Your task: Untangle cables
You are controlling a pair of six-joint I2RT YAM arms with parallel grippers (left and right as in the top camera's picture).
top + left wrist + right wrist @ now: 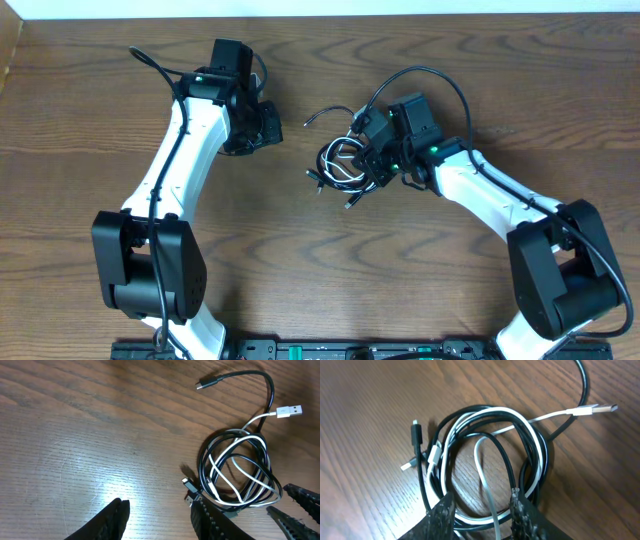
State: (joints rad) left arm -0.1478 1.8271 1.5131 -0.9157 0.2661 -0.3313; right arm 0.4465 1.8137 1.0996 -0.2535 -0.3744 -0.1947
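The cables [345, 162], two black and one white, lie coiled together in a small tangled loop on the wooden table [420, 290]. My right gripper [372, 160] is down on the loop's right side. In the right wrist view its fingers [482, 502] stand apart, straddling a white strand and some coil strands [490, 445]. The white cord's USB plug [597, 409] points away from the coil. My left gripper [268, 125] is left of the tangle, open, with bare wood between its fingers [160, 510]. The left wrist view shows the coil [240, 470] just beyond its right finger.
A black plug end [205, 383] arcs out above the coil. Two small plug ends [412, 447] stick out on the coil's other side. Thick black arm wiring [440, 85] loops over the right wrist. The table's far edge [320, 15] runs along the top.
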